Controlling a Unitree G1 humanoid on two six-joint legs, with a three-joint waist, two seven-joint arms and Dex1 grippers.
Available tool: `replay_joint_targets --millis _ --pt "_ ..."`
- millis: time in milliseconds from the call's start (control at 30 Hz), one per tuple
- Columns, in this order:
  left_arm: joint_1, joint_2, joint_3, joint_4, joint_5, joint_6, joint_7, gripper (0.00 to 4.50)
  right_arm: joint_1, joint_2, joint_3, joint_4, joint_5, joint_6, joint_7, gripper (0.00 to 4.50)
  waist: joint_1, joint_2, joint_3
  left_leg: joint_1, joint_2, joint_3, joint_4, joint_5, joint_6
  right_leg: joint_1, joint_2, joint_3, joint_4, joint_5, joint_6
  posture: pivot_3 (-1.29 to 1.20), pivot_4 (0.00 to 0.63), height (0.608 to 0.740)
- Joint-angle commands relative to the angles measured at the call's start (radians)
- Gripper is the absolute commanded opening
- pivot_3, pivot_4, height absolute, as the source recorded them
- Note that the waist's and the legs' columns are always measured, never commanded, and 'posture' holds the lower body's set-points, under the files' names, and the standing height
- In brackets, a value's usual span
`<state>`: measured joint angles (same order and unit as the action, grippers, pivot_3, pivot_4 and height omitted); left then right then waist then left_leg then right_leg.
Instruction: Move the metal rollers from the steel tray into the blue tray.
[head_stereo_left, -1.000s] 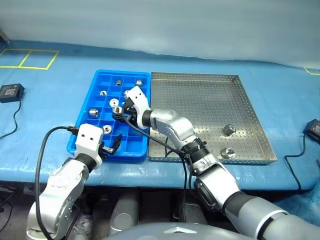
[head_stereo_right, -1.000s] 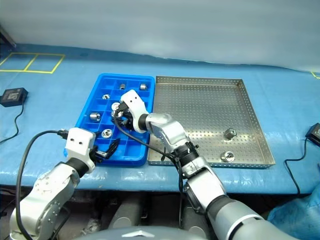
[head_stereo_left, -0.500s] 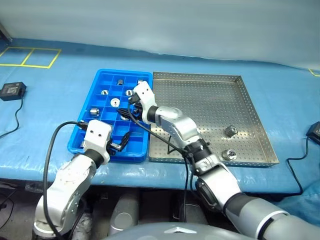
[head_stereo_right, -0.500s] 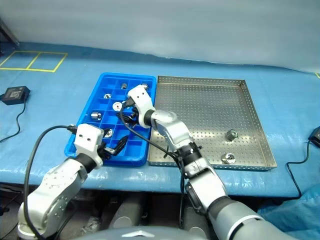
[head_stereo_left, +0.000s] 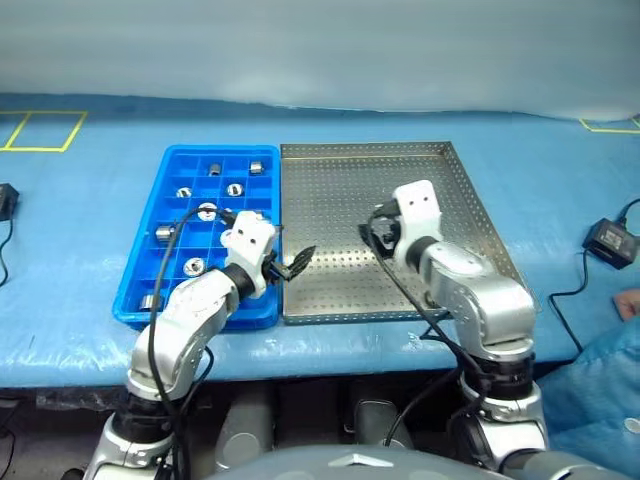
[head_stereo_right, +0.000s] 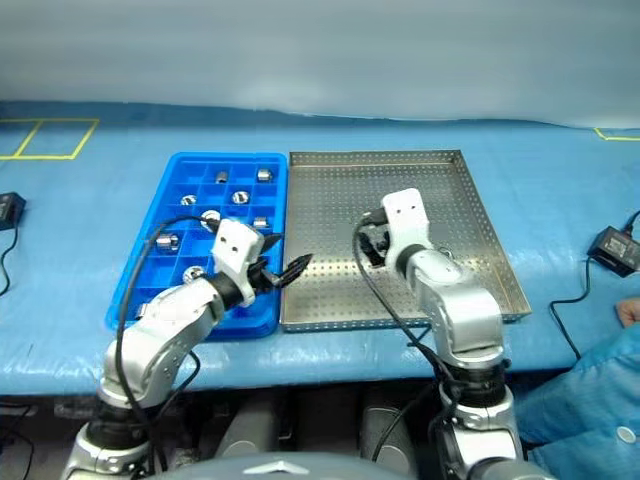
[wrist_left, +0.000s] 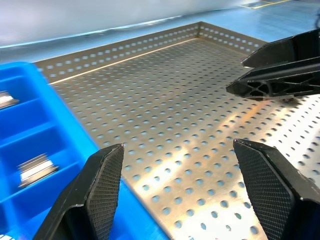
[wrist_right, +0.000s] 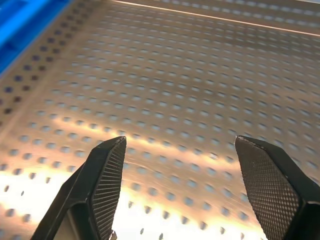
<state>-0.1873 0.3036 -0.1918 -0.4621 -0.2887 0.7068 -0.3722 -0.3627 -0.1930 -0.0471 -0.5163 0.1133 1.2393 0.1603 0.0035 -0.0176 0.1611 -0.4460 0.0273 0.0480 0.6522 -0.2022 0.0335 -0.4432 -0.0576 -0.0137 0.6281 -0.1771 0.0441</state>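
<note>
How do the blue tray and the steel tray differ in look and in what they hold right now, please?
The blue tray is bright plastic, split into square compartments; the steel tray is grey perforated metal with one open floor. The blue tray is narrower than the steel tray. Several metal rollers sit in the blue tray's compartments. Both are rectangular and lie side by side.

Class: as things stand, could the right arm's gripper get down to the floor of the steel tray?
Probably yes. The right gripper hangs open over the steel tray, with bare perforated floor beneath its fingers. The left gripper sits apart, near the tray's left rim.
</note>
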Motion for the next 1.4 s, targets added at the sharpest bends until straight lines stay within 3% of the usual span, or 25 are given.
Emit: replay_joint_targets --millis 33,333,767,1167,1267,1400 --pt "-0.032 -0.021 -0.043 0.027 -0.006 -0.048 -0.049 3.82 0.018 0.005 -0.065 -0.073 -0.025 0.065 -0.056 3.64 -0.021 0.000 0.000 0.000 0.000 0.000 0.000 0.000 0.000 0.000 0.000 0.000 0.000 0.000 0.000 -0.13 0.150 0.740" --pt "-0.062 -0.025 -0.086 0.088 -0.008 -0.082 -0.145 3.82 0.067 0.095 -0.162 -0.061 -0.028 0.111 -0.119 3.64 -0.085 0.001 -0.001 0.001 0.001 -0.002 0.002 0.000 0.001 0.000 0.001 0.004 0.003 0.000 0.002 -0.17 0.150 0.740" --pt "-0.057 -0.043 -0.094 0.095 0.006 -0.078 -0.134 3.82 0.124 0.071 -0.198 -0.192 0.026 0.298 -0.054 3.64 -0.095 0.004 -0.002 0.001 0.001 -0.001 0.003 0.000 0.002 0.000 0.001 0.006 0.003 0.001 0.004 -0.17 0.150 0.740" --pt "-0.032 -0.047 -0.084 0.079 0.009 -0.068 -0.108 3.82 0.117 0.033 -0.173 -0.100 0.041 0.347 -0.022 3.64 -0.093 0.004 -0.003 0.001 0.000 -0.002 0.004 0.000 0.002 0.000 0.001 0.006 0.003 0.001 0.004 -0.13 0.150 0.740" --pt "-0.030 -0.044 -0.079 0.078 0.011 -0.068 -0.100 3.82 0.113 0.032 -0.164 -0.101 0.051 0.366 -0.012 3.05 -0.088 0.004 -0.003 0.001 0.000 -0.002 0.004 0.000 0.002 0.000 0.001 0.006 0.003 0.001 0.004 -0.13 0.150 0.740" --pt "-0.028 -0.044 -0.077 0.077 0.011 -0.067 -0.094 3.82 0.108 0.020 -0.142 -0.112 0.050 0.374 -0.014 1.77 -0.085 0.004 -0.003 0.001 0.000 -0.002 0.004 0.000 0.003 0.000 0.001 0.006 0.003 0.001 0.004 -0.13 0.150 0.740"
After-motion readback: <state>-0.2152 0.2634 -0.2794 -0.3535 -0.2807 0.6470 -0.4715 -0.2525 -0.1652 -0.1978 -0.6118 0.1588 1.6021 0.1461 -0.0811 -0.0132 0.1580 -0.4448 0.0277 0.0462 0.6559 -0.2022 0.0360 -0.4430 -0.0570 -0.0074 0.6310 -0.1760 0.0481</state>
